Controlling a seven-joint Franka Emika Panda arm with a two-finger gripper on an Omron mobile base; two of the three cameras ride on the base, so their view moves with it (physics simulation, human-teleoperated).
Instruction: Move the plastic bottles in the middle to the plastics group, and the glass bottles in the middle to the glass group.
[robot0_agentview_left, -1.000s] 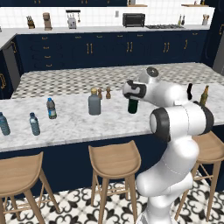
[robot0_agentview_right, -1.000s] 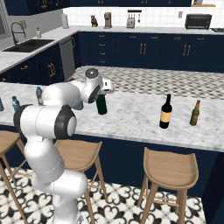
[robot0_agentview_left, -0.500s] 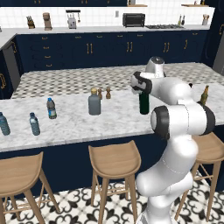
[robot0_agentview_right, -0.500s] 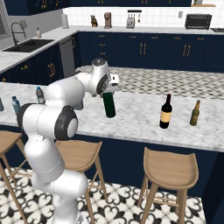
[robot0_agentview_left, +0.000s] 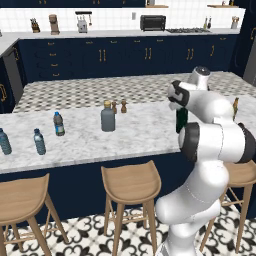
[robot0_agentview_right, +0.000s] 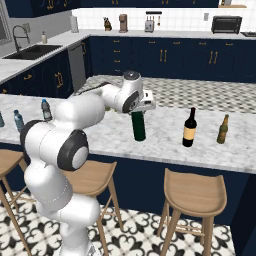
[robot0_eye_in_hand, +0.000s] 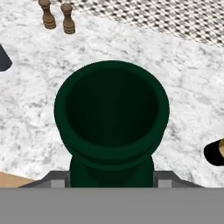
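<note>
While your gripper pinches the dark-green wine bottle upright short of the cream-labelled wine bottle, the grey tan-capped bottle waits mid-counter, unsorted.

Two brown shakers on marble counter (side by side); wooden stools below.

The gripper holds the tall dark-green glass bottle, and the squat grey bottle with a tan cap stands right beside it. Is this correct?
Not quite. The left base view shows the squat grey bottle with a tan cap standing far from the gripper and its tall dark-green glass bottle.
</note>
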